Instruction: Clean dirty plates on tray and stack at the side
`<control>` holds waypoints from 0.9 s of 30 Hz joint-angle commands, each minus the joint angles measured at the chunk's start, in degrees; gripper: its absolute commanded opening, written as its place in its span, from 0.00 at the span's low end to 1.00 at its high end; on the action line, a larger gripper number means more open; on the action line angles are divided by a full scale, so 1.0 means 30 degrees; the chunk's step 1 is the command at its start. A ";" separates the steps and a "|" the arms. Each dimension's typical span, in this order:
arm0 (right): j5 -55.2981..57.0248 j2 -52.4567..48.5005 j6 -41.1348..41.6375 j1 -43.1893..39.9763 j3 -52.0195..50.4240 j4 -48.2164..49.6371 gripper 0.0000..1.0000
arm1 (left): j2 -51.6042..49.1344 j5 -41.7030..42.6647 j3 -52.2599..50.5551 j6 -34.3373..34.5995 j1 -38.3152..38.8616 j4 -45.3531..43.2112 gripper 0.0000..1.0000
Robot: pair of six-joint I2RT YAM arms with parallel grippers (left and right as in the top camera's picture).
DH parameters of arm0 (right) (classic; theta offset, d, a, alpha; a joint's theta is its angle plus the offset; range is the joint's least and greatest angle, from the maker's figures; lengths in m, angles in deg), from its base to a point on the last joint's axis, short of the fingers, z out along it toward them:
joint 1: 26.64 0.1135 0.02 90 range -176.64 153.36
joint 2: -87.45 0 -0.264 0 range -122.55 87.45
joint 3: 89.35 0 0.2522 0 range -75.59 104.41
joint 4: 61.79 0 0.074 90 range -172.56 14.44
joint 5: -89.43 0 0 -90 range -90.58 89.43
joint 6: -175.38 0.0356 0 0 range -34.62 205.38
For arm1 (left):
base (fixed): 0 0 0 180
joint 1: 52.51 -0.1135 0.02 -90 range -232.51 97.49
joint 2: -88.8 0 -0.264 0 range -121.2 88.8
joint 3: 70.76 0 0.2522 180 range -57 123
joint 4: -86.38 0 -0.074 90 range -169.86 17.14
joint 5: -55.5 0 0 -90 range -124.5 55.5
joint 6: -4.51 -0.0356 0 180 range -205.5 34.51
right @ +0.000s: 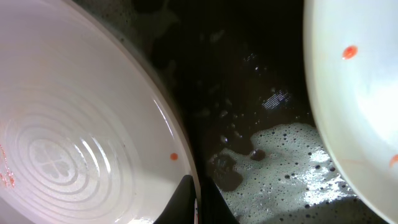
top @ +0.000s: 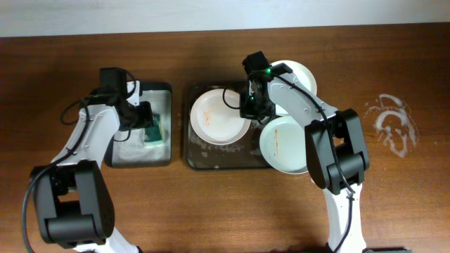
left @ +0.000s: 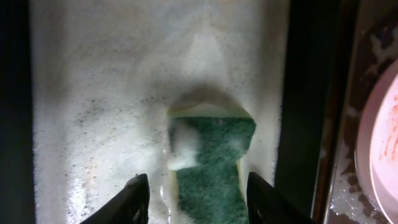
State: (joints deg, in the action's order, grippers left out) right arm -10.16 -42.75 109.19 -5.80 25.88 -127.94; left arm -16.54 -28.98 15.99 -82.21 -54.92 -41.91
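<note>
The brown wood-grain desk (top: pixel 211 211) carries two trays side by side near its middle. The wide dark tray (top: pixel 218 156), streaked with foam, lies just right of the narrower tray (top: pixel 137 154), a slim strip of wood between them. Well to the right, a white foamy smear (top: pixel 394 123) marks the bare wood.

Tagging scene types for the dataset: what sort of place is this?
Probably a lab bench staged as a dishwashing station: wooden table, foamy tray with smeared white plates, green sponge in suds, robot arms over it.
</note>
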 commanded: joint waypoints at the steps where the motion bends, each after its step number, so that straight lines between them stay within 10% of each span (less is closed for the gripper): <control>1: 0.0415 -0.0481 0.0160 0.0219 -0.0015 -0.0022 0.04 | -0.0918 -0.1523 0.0328 -0.0109 0.0947 -0.0138 0.56; 15: 0.0423 -0.0481 0.0080 0.0211 -0.0015 -0.0095 0.05 | -0.2419 -0.2922 0.0342 -0.0087 0.1377 -0.0124 0.57; 27: 0.0488 -0.0481 0.0087 0.0211 -0.0015 -0.0087 0.05 | -0.2382 -0.2769 0.1406 -0.0095 0.1377 0.0561 0.04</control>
State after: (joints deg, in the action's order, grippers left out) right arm -10.14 -42.77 109.19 -5.80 25.88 -127.96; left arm -23.31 -36.92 18.99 -82.60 -50.64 -40.66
